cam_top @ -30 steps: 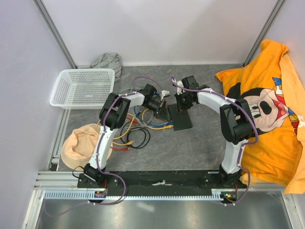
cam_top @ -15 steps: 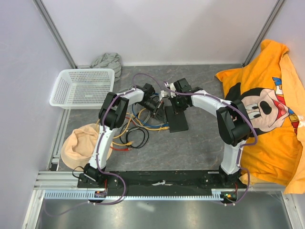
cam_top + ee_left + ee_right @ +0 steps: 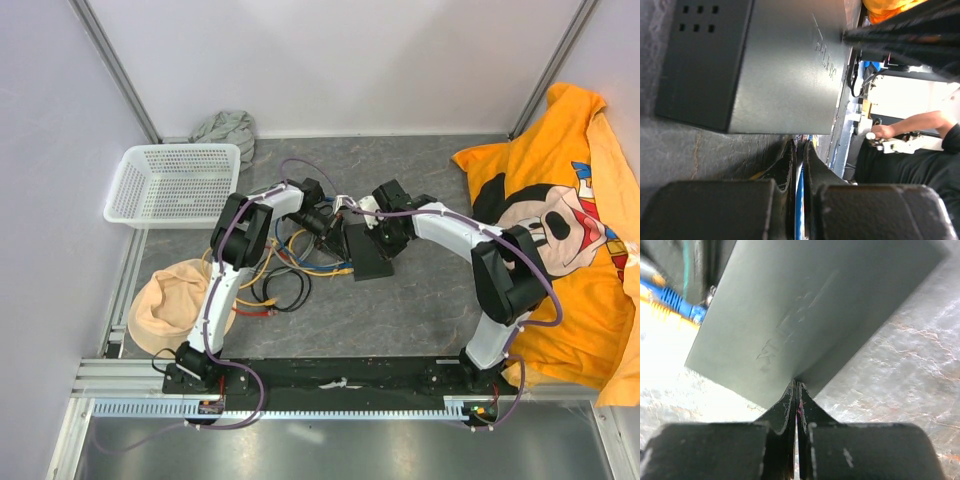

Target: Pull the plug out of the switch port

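Surface [image 3: 430,310]: grey, marbled; white walls [image 3: 330,60] behind.
Switch [image 3: 368,252]: frame centre, flat, between my claws.
Left claw [image 3: 799,150]: closed on blue cable [image 3: 799,197].
Right claw [image 3: 796,390]: closed, tips at Switch edge.
Edges: basket [image 3: 170,185] upper left; orange shirt [image 3: 560,230] right.
Open room: bare Surface, lower centre.

The left arm [image 3: 215,300] and right arm [image 3: 445,222] are white shells with chunky black joints, purple cable [image 3: 263,392] looping along each. Fingers [image 3: 715,207] are matte black, kinda scuffed-looking.
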You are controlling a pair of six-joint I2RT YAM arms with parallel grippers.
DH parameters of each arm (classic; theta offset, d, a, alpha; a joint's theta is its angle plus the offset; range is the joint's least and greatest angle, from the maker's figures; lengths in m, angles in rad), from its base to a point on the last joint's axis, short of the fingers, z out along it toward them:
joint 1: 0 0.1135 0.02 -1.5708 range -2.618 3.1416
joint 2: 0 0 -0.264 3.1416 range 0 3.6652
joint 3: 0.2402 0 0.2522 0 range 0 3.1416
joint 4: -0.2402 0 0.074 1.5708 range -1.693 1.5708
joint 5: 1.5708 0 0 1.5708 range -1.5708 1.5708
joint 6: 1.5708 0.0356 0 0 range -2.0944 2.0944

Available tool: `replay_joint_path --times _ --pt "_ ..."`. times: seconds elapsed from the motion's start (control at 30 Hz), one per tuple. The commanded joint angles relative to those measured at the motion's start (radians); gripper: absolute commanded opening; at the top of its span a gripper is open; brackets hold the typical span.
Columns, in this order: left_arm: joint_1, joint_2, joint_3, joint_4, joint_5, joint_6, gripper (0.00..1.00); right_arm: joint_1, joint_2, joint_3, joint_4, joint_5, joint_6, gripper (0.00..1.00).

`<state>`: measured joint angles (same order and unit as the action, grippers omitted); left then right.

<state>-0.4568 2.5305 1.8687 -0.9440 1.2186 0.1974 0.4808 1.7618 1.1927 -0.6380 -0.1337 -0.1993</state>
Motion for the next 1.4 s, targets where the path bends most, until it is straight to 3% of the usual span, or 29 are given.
replay_joint_path --times 0.0,0.2,0.23,0.27,0.33,0.4,0.67,0.8,0.87,1.03,1.13,1.23,1.37 --pt "0.014 0.05 0.062 -0.013 -0.039 -0.064 0.02 0.024 0.045 -0.018 -0.101 -0.017 -0.077 0.01" --pt "0.009 0.077 0.107 0.025 -0.004 -0.138 0.04 0.024 0.181 0.016 -0.14 0.097 -0.022 0.0" --pt "0.009 0.085 0.112 0.028 -0.002 -0.154 0.07 0.024 0.194 0.018 -0.144 0.108 -0.025 0.0" --pt "0.01 0.091 0.118 0.03 -0.002 -0.159 0.16 0.027 0.2 0.012 -0.146 0.12 -0.034 0.0" --pt "0.015 0.1 0.136 0.04 -0.002 -0.18 0.21 0.035 0.209 -0.014 -0.141 0.178 -0.064 0.0" --pt "0.018 0.099 0.139 0.043 -0.007 -0.178 0.02 0.036 0.212 -0.03 -0.144 0.201 -0.077 0.0" --pt "0.076 0.05 0.064 0.039 -0.033 -0.176 0.02 0.07 0.24 -0.102 -0.101 0.267 -0.109 0.0" --pt "0.096 0.079 0.136 -0.083 -0.03 -0.04 0.02 0.082 0.246 -0.111 -0.074 0.296 -0.137 0.0" --pt "0.098 0.1 0.199 -0.219 -0.03 0.109 0.02 0.091 0.237 -0.123 -0.057 0.305 -0.156 0.0" --pt "0.095 0.129 0.211 -0.459 -0.065 0.415 0.02 0.096 0.229 -0.14 -0.037 0.321 -0.155 0.0" --pt "0.096 0.128 0.167 -0.555 -0.07 0.516 0.02 0.096 0.22 -0.148 -0.025 0.319 -0.143 0.0" --pt "0.095 0.094 0.135 -0.526 -0.044 0.489 0.02 0.094 0.217 -0.143 -0.02 0.313 -0.134 0.0" --pt "0.095 0.024 0.223 -0.425 -0.045 0.372 0.02 0.096 0.232 -0.12 -0.02 0.304 -0.111 0.0"
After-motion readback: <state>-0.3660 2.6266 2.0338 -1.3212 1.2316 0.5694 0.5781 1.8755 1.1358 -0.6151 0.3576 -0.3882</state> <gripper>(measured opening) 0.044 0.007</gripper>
